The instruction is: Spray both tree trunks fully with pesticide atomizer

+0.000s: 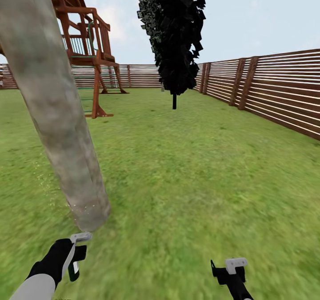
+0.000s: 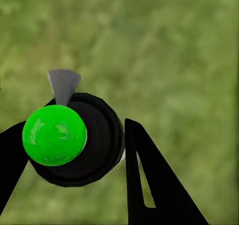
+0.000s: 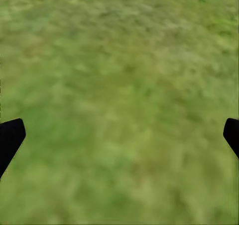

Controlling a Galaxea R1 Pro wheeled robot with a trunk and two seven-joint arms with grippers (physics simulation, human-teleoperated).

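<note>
Left gripper point(image 1: 76, 251) sits low at the left in the head view, its black fingers clamped on the atomizer point(image 1: 74, 268), a dark green-and-white body hanging below the gripper. Left wrist view: two black fingers point(image 2: 149, 180) press either side of the atomizer's round black top point(image 2: 97, 140), which carries a bright green cap point(image 2: 54, 135); a grey wedge-shaped nozzle point(image 2: 63, 84) projects from it over blurred grass. Nozzle points toward the base of the trunk point(image 1: 58, 113), a thick mottled grey-brown column rising from the lawn just ahead of the left gripper and leaning to the upper left corner of the head view. Faint white specks of pesticide point(image 1: 82, 207) dot the lower trunk and the grass just left of it. Right gripper point(image 1: 231, 269) hangs low at the right, holding nothing; right wrist view shows its two black fingertips point(image 3: 10, 137) wide apart at opposite edges, with only lawn point(image 3: 119, 105) between them. Lawn point(image 1: 191, 171) stretches ahead to a reddish-brown slatted fence point(image 1: 275, 91) along the right side and the far end. A dark, narrow cypress-like tree point(image 1: 173, 33) stands mid-lawn, well apart from the trunk. A wooden play tower point(image 1: 86, 47) with railings and ladder stands behind the trunk, near the far fence. Sky pale blue.
</note>
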